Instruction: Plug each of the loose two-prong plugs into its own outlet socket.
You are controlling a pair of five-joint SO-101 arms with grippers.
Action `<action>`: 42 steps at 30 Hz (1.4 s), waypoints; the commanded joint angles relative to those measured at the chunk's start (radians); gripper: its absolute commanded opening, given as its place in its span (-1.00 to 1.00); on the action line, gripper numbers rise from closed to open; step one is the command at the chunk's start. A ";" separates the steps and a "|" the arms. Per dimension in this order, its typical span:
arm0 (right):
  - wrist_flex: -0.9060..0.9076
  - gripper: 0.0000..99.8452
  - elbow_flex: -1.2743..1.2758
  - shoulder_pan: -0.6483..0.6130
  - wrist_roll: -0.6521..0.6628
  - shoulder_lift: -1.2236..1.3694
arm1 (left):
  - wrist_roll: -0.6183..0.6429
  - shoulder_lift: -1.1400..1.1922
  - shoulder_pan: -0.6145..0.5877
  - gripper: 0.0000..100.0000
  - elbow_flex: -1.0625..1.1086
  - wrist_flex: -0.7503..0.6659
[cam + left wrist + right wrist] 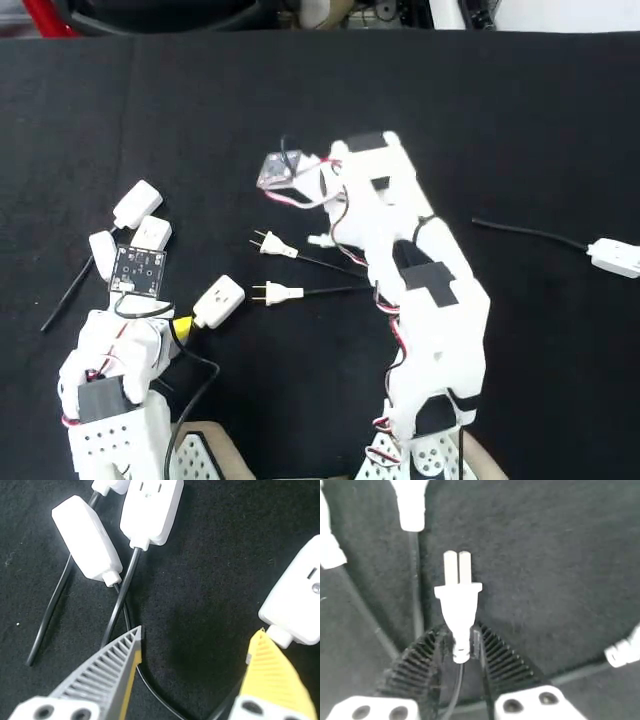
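Left claw: at 8 o'clock of the table, close to the near edge. It is released, with the grey finger and the yellow finger wide apart.
Near socket: lies flat at 2 o'clock from the left claw. Its cable end is at the tip of the yellow finger, and I cannot tell if they touch.
Near plug: loose on the cloth at 3 o'clock from the near socket, just beside it but apart. Its prongs point to 9 o'clock.
Far plug: loose, at 12 o'clock from the near plug, prongs pointing about 10 o'clock. Both cables run to 3 o'clock and go under the right arm.
Right arm: goes from the 6 o'clock edge over the table's middle toward 12 o'clock.
Right claw: clenched on the held plug.
Held plug: gripped at its cable end, with the two prongs free and pointing away from the claw.
Socket group: three white sockets close together at 9 o'clock of the table, at 12 o'clock from the left claw.
Right socket: alone at the 3 o'clock edge, well apart from the plugs.
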 commanded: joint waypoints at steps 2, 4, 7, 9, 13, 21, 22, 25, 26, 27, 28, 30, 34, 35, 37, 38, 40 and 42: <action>-0.120 -0.93 0.081 0.038 -0.020 -0.067 | -0.011 0.005 -0.001 -0.35 -0.007 -0.017; -0.143 -0.83 0.084 0.038 -0.055 -0.067 | -0.011 0.005 -0.001 -0.35 -0.007 -0.017; -0.166 -0.68 0.084 0.031 -0.075 -0.067 | -0.011 0.005 -0.001 -0.35 -0.007 -0.017; -0.166 -0.64 0.082 0.011 -0.075 -0.076 | -0.011 0.005 -0.001 -0.35 -0.007 -0.017; -0.158 -0.65 0.093 -0.021 -0.078 -0.107 | -0.011 0.005 -0.001 -0.35 -0.007 -0.017; -0.158 -0.65 0.091 -0.023 -0.112 -0.114 | -0.011 0.005 -0.001 -0.35 -0.007 -0.017; -0.161 -0.65 0.091 -0.023 -0.114 -0.113 | -0.011 0.005 -0.001 -0.35 -0.007 -0.017; -0.192 -0.65 0.091 -0.023 -0.172 -0.110 | -0.011 0.005 -0.001 -0.35 -0.007 -0.017; -0.206 -0.65 0.091 -0.025 -0.184 -0.110 | -0.011 0.005 -0.001 -0.35 -0.007 -0.017; -0.216 -0.65 0.091 -0.023 -0.195 -0.111 | -0.011 0.005 -0.001 -0.35 -0.007 -0.017; -0.222 -0.65 0.091 -0.023 -0.203 -0.111 | -0.011 0.005 -0.001 -0.35 -0.007 -0.017; -0.222 -0.65 0.091 -0.023 -0.203 -0.108 | -0.011 0.005 -0.001 -0.35 -0.007 -0.017; -0.222 -0.65 0.105 -0.023 -0.203 -0.108 | -0.011 0.005 -0.001 -0.35 -0.007 -0.017; -0.222 -0.65 0.111 -0.023 -0.203 -0.110 | -0.011 0.005 -0.001 -0.35 -0.007 -0.017; -0.222 -0.65 0.122 -0.023 -0.203 -0.111 | -0.011 0.005 -0.001 -0.35 -0.007 -0.017; -0.222 -0.65 0.125 -0.023 -0.204 -0.113 | -0.011 0.005 -0.001 -0.35 -0.007 -0.017; -0.222 -0.65 0.124 -0.023 -0.218 -0.113 | -0.011 0.005 -0.001 -0.35 -0.007 -0.017; -0.222 -0.65 0.122 -0.023 -0.235 -0.114 | -0.011 0.005 -0.001 -0.35 -0.007 -0.017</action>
